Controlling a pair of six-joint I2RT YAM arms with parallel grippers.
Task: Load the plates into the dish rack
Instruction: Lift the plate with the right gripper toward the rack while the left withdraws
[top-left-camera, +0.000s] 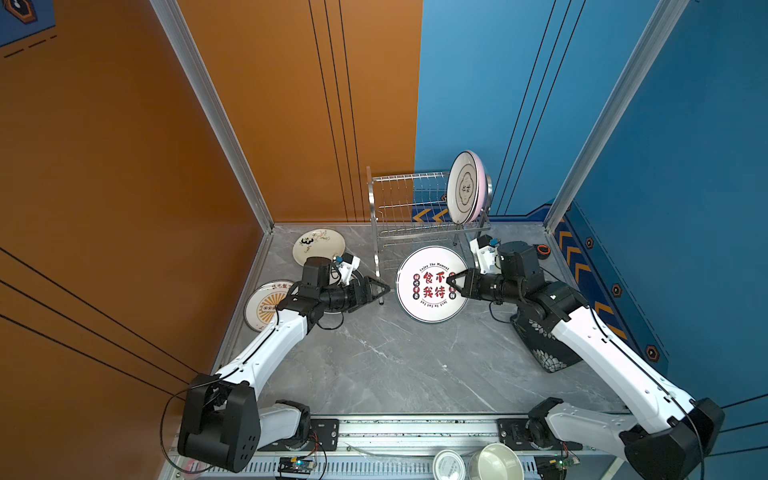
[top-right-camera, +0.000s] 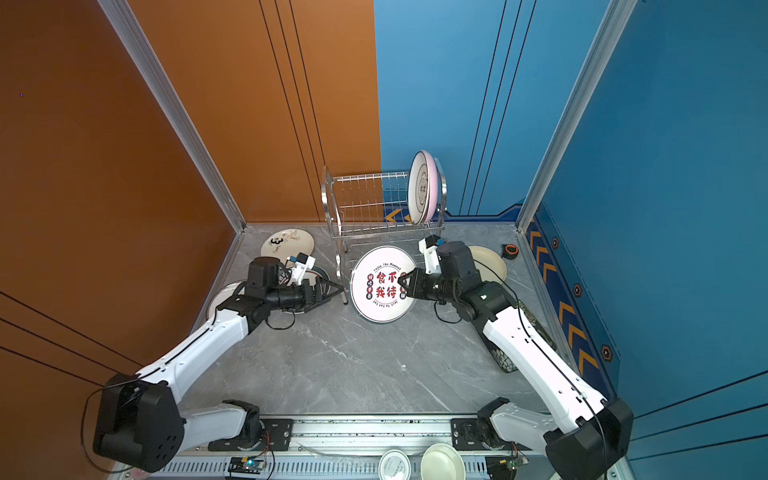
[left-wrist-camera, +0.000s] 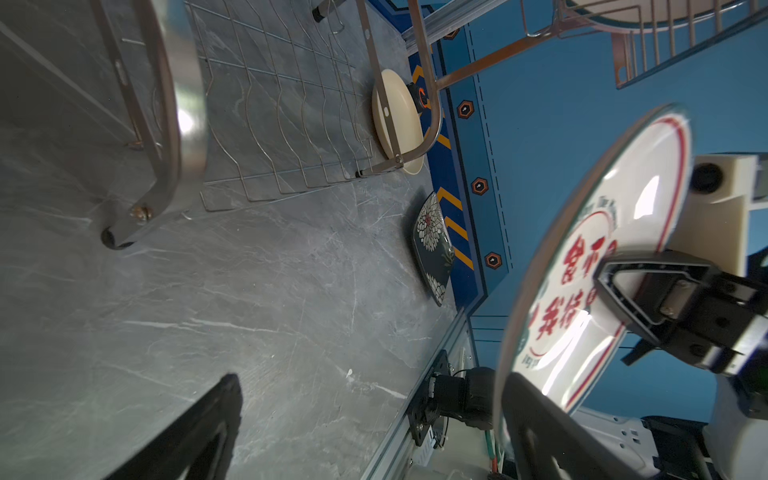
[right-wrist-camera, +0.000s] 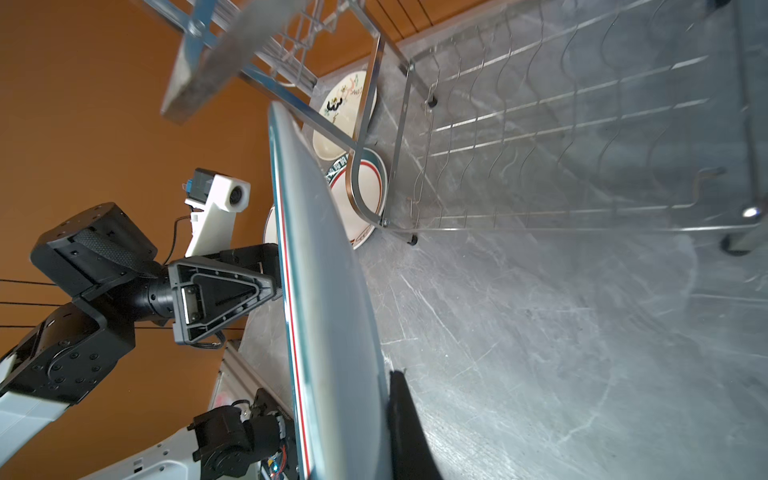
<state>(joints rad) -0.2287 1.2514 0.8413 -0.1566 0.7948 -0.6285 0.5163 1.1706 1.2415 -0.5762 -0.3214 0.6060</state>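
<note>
Closest to the lens, in front of the dish rack (top-left-camera: 415, 208), sit a cream bowl (top-left-camera: 496, 461) and a tin lid (top-left-camera: 448, 464), no part of the job. Just in front of the rack the right gripper (top-left-camera: 451, 281) has its jaws clenched on the rim of the character plate (top-left-camera: 430, 286), one over the printed face and one beneath, holding it face up, slightly tilted, clear of the desk (top-left-camera: 395, 365); the rim is the only purchase a shallow plate offers. By the rack's left front leg the left gripper (top-left-camera: 384, 294) stands with jaws released, grasping nothing, so the right arm alone carries the plate. A pink plate (top-left-camera: 482, 180) stands upright at the rack's upper right end, leaving slots free; I judge the held plate must turn on edge to enter one
</note>
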